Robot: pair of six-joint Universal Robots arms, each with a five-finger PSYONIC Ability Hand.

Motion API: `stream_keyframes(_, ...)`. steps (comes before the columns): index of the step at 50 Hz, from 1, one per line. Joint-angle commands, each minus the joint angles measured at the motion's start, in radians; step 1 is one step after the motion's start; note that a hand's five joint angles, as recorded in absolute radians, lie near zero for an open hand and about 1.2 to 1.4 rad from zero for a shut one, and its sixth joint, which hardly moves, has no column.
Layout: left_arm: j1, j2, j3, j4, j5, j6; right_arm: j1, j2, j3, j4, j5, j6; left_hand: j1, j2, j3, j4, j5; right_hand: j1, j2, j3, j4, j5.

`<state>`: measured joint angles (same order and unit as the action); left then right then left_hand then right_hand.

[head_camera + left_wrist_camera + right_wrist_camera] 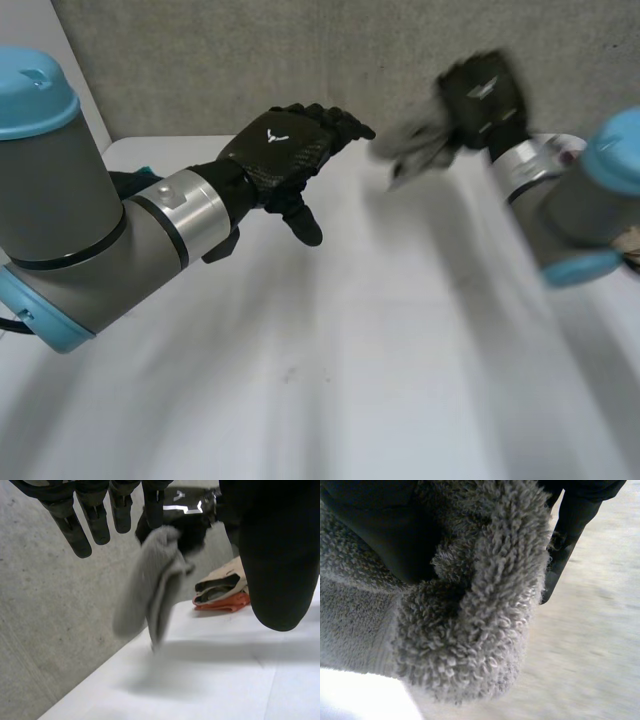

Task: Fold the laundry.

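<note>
grey wall behind, white bench (380,390) below. right hand (487,98) holds the grey towel (152,587) bunched in curled fingers, lifted clear of the bench; left hand (285,150) hovers near it, fingers straight and holding nothing. the towel hangs doubled over, so a loose grip could drop it crumpled, or a swing could knock the folded pile (220,594) lying beyond it
</note>
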<state>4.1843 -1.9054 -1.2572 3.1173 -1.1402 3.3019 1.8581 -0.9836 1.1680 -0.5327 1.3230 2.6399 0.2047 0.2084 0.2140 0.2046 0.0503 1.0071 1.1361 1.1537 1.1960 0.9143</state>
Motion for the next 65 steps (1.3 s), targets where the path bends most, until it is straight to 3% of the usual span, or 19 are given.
stream_keyframes(1, -0.01, 0.003, -0.001, 0.007, 0.002, -0.016, -0.276, 0.02, -0.152, -0.007, -0.057, 0.156, 0.018, 0.014, 0.008, 0.018, -0.002, 0.389, 0.26, 0.243, 0.2, 0.307)
stream_keyframes(3, -0.013, 0.003, -0.002, 0.007, 0.002, -0.018, -0.38, 0.081, -0.195, -0.03, -0.115, 0.231, 0.018, 0.014, 0.008, 0.018, -0.002, 0.389, 0.26, 0.243, 0.2, 0.307)
stream_keyframes(10, -0.039, 0.002, -0.01, 0.009, 0.004, -0.018, -0.568, 0.349, -0.316, -0.139, -0.292, 0.305, 0.018, 0.014, 0.008, 0.018, -0.002, 0.389, 0.26, 0.243, 0.2, 0.307)
stream_keyframes(14, -0.049, 0.002, -0.01, 0.009, 0.005, -0.016, -0.623, 0.478, -0.324, -0.164, -0.404, 0.314, 0.018, 0.014, 0.008, 0.018, -0.002, 0.389, 0.26, 0.243, 0.2, 0.307)
stream_keyframes(18, -0.05, -0.001, -0.01, 0.01, 0.004, -0.016, -0.649, 0.537, -0.314, -0.19, -0.444, 0.308, 0.018, 0.014, 0.008, 0.018, -0.002, 0.389, 0.26, 0.243, 0.2, 0.307)
stream_keyframes(22, -0.052, -0.003, -0.01, 0.021, 0.002, -0.018, -0.669, 0.531, -0.271, -0.217, -0.427, 0.302, 0.018, 0.014, 0.008, 0.018, -0.002, 0.389, 0.26, 0.243, 0.2, 0.307)
stream_keyframes(24, -0.053, -0.001, -0.01, 0.032, 0.0, -0.018, -0.671, 0.505, -0.245, -0.216, -0.421, 0.298, 0.021, 0.017, 0.011, 0.021, 0.0, -0.009, -0.138, -0.156, -0.198, -0.091)
stream_keyframes(25, -0.055, -0.003, -0.01, 0.035, 0.0, -0.016, -0.671, 0.464, -0.211, -0.21, -0.41, 0.289, 0.021, 0.017, 0.011, 0.021, 0.0, -0.436, -0.565, -0.583, -0.625, -0.518)
stream_keyframes(29, -0.059, 0.0, -0.008, 0.037, 0.0, -0.016, -0.672, 0.319, -0.111, -0.191, -0.354, 0.284, 0.021, 0.017, 0.011, 0.021, 0.0, -0.815, -0.944, -0.962, -1.004, -0.897)
stream_keyframes(37, -0.078, 0.023, -0.008, 0.037, 0.002, -0.018, -0.694, 0.059, -0.051, 0.115, -0.288, 0.259, 0.018, 0.014, 0.008, 0.018, -0.002, -0.833, -0.962, -0.979, -1.021, -0.914)
stream_keyframes(41, -0.075, 0.051, -0.007, 0.038, 0.002, -0.018, -0.691, -0.015, -0.099, 0.313, -0.203, 0.149, 0.018, 0.014, 0.008, 0.018, -0.002, -0.833, -0.962, -0.979, -1.021, -0.914)
stream_keyframes(45, -0.064, 0.078, 0.004, 0.043, -0.001, -0.018, -0.64, -0.113, -0.1, 0.344, -0.117, -0.004, 0.018, 0.014, 0.008, 0.018, -0.003, -0.833, -0.962, -0.979, -1.021, -0.914)
stream_keyframes(47, -0.053, 0.095, 0.009, 0.053, -0.006, -0.016, -0.518, -0.165, -0.076, 0.284, -0.1, -0.025, 0.018, 0.014, 0.008, 0.018, -0.002, -0.833, -0.962, -0.979, -1.021, -0.914)
stream_keyframes(50, 0.002, 0.124, 0.03, 0.089, -0.05, -0.015, -0.346, -0.211, 0.0, 0.147, -0.117, -0.023, 0.012, 0.008, 0.003, 0.012, -0.008, -0.833, -0.962, -0.979, -1.021, -0.914)
stream_keyframes(55, 0.254, 0.077, 0.052, 0.118, -0.193, 0.01, -0.183, -0.274, 0.22, -0.068, -0.198, -0.055, 0.0, -0.004, -0.009, 0.0, -0.02, -0.833, -0.962, -0.979, -1.021, -0.914)
stream_keyframes(57, 0.321, 0.039, 0.053, 0.119, -0.197, 0.042, -0.159, -0.285, 0.294, -0.11, -0.229, -0.072, 0.003, -0.001, -0.006, 0.003, -0.017, -0.833, -0.962, -0.979, -1.021, -0.914)
stream_keyframes(63, 0.505, -0.202, 0.081, 0.145, -0.19, 0.295, -0.092, -0.276, 0.493, -0.148, -0.26, -0.152, 0.003, -0.001, -0.006, 0.003, -0.017, -0.833, -0.962, -0.979, -1.021, -0.914)
stream_keyframes(65, 0.53, -0.273, 0.099, 0.155, -0.184, 0.358, -0.082, -0.261, 0.534, -0.147, -0.255, -0.172, 0.0, -0.004, -0.009, 0.0, -0.02, -0.833, -0.962, -0.979, -1.021, -0.914)
